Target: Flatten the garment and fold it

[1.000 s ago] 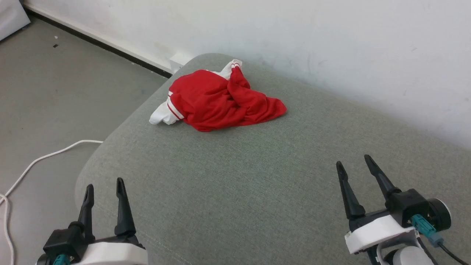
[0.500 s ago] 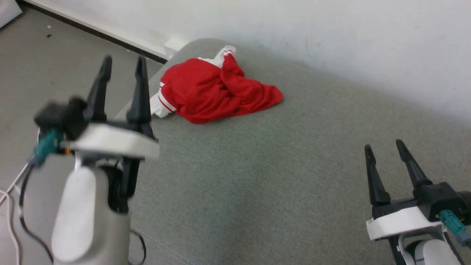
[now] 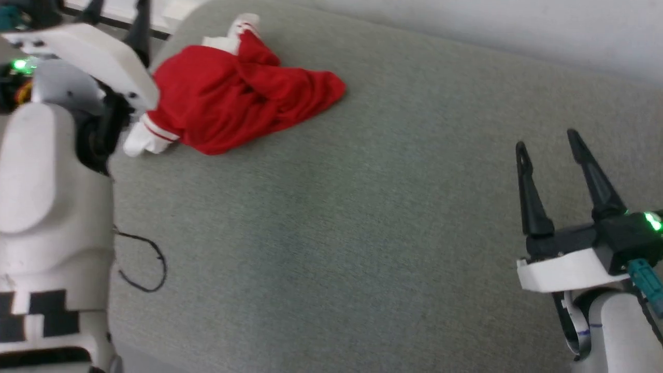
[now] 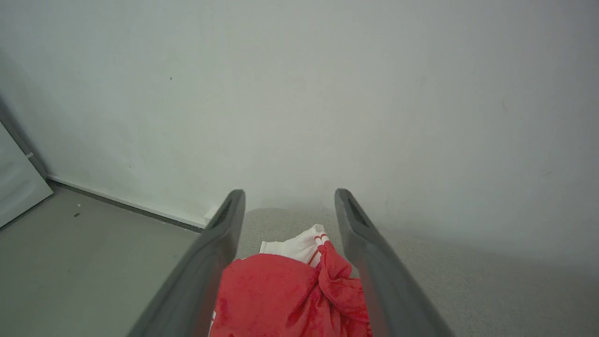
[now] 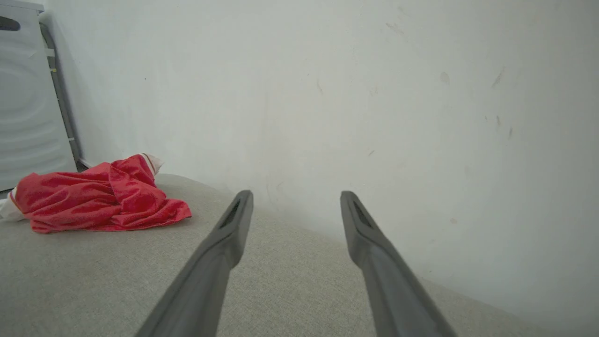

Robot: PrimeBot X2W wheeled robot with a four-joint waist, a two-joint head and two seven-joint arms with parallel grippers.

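Lying crumpled on grey cushion: garment. L jaws spread, R jaws spread.

So the left gripper is hanging with its two dark fingers spread wide, nothing pinched. The garment is showing crumpled right between them, a white sleeve with red stripes poking out toward the fingertips. It's lying on a grey fabric surface running off to the gripper's right, with a pale wall rising past the tips and grey floor off to the left.
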